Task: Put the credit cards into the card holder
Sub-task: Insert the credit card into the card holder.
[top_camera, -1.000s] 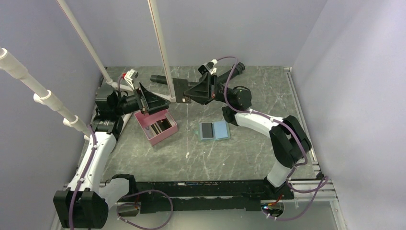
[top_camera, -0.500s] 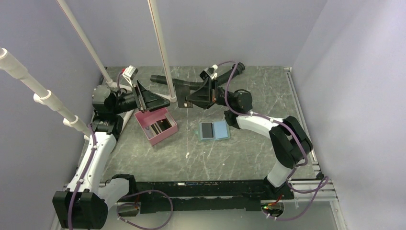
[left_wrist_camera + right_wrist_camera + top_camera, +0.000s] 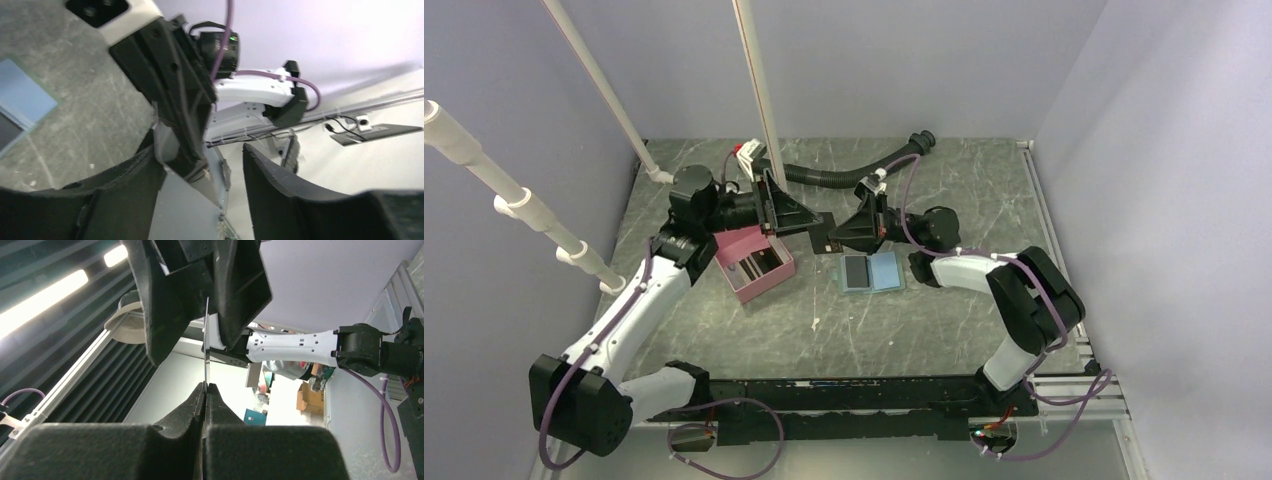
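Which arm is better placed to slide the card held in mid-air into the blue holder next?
Right, probably. The right gripper is shut on the card, seen edge-on, and hangs high above the table. The left gripper is open, its fingers merely straddling the card's far end.

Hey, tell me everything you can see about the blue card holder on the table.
The card holder is a thin, light-blue rectangle lying flat on the grey marbled table, near its middle. Its left half carries a dark panel; the right half is plain blue. It sits to the right of the pink box, apart from it. The right claw, shut on a credit card, is high above the table; no contact shows.
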Tool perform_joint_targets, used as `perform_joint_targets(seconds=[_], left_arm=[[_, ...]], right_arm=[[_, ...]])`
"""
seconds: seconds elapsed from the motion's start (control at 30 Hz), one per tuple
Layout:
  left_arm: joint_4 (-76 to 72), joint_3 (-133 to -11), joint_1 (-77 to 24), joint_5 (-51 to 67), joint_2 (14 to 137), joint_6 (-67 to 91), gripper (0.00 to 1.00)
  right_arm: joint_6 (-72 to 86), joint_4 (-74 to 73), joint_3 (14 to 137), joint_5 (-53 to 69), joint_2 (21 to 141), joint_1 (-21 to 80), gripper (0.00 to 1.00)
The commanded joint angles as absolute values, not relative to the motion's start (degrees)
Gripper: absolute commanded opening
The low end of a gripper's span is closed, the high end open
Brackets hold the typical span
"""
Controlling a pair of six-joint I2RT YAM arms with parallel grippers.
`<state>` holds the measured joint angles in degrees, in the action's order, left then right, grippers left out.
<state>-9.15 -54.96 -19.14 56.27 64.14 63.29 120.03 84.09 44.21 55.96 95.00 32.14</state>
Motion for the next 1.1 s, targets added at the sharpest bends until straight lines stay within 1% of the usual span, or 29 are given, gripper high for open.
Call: perform_joint_targets(seconds=[0.0, 0.1, 0.13, 0.17, 0.2, 0.23, 0.27, 0.3, 0.37, 0.4, 0.43, 0.5, 0.53, 0.57, 0.63, 0.7, 0.83, 0.87, 0.9, 0.93, 0.97, 1.0, 1.07], left_arm=[[-4.8, -57.8, -19.9, 50.9, 64.9, 61.1, 0.58], [-4.4, -58.0, -20.2, 50.6, 66.2, 62.9, 0.47], [-3.4, -58.1, -20.3, 50.3, 66.7, 63.3, 0.4], [-2.0, -58.2, -20.3, 50.2, 67.2, 63.7, 0.29], [-0.7, -58.6, -20.3, 50.2, 68.0, 64.2, 0.21], [-0.2, -58.8, -20.3, 50.6, 68.7, 64.8, 0.15], [-0.1, -58.8, -20.3, 51.0, 69.4, 65.8, 0.12], [-1.3, -58.2, -20.3, 51.7, 69.9, 67.1, 0.16], [-6.3, -57.0, -20.5, 52.9, 70.4, 70.3, 0.37], [-8.3, -56.7, -20.7, 53.0, 70.5, 71.4, 0.46], [-9.2, -56.5, -20.9, 53.1, 70.6, 71.8, 0.53], [-8.5, -56.6, -21.8, 52.6, 70.7, 71.0, 0.62], [-8.2, -56.6, -22.4, 52.0, 70.7, 70.7, 0.66], [-8.4, -56.5, -23.2, 51.6, 70.9, 70.6, 0.67], [-8.9, -56.0, -24.9, 50.9, 71.4, 70.7, 0.66], [-9.8, -55.3, -26.1, 50.0, 71.9, 70.6, 0.58], [-9.3, -56.6, -27.9, 49.4, 73.6, 68.9, 0.27], [-8.4, -57.1, -28.3, 48.9, 73.8, 67.8, 0.19], [-7.0, -57.6, -28.6, 48.2, 73.8, 66.0, 0.05], [-4.1, -58.3, -28.8, 46.9, 73.7, 64.0, 0.0], [-0.9, -59.3, -28.9, 45.3, 73.9, 61.3, 0.0], [5.2, -60.1, -29.0, 44.0, 74.2, 58.3, 0.0], [10.0, -61.0, -29.0, 43.0, 76.2, 53.5, 0.0]], right_arm=[[121.5, 98.1, 43.4, 57.5, 91.4, 30.9, 0.0], [121.5, 98.1, 42.9, 57.4, 90.9, 30.3, 0.0], [121.6, 98.0, 42.8, 57.4, 90.8, 30.2, 0.0], [121.8, 98.0, 42.5, 57.2, 90.7, 30.0, 0.0], [121.9, 98.1, 42.0, 56.9, 90.7, 29.7, 0.0], [122.0, 98.1, 41.5, 56.7, 90.6, 29.5, 0.0], [122.2, 98.1, 41.0, 56.5, 90.4, 29.1, 0.0], [122.2, 98.1, 40.4, 56.4, 90.1, 28.7, 0.0], [121.4, 97.0, 39.6, 56.7, 89.2, 27.7, 0.0], [120.3, 94.8, 39.0, 57.1, 88.5, 27.2, 0.0], [118.5, 92.5, 38.6, 57.4, 87.6, 26.8, 0.0], [114.2, 87.1, 37.5, 57.6, 85.9, 26.2, 0.0], [112.1, 84.6, 37.2, 57.8, 84.9, 26.0, 0.0], [110.3, 81.9, 37.0, 57.9, 84.0, 25.8, 0.0], [106.8, 76.9, 36.8, 58.2, 82.4, 25.5, 0.0], [104.0, 73.0, 36.9, 58.5, 81.2, 25.4, 0.0], [99.9, 66.7, 36.4, 58.9, 78.9, 24.7, 0.0], [98.4, 64.6, 36.0, 59.0, 78.2, 24.1, 0.0], [96.3, 61.2, 35.5, 59.4, 77.3, 23.4, 0.0], [92.5, 56.5, 35.4, 60.0, 76.5, 22.4, 0.05], [86.1, 49.1, 35.4, 60.5, 75.1, 21.1, 0.17], [78.1, 37.7, 36.1, 60.3, 73.9, 19.7, 0.28], [57.7, 9.1, 40.2, 56.7, 72.1, 16.4, 0.45]])
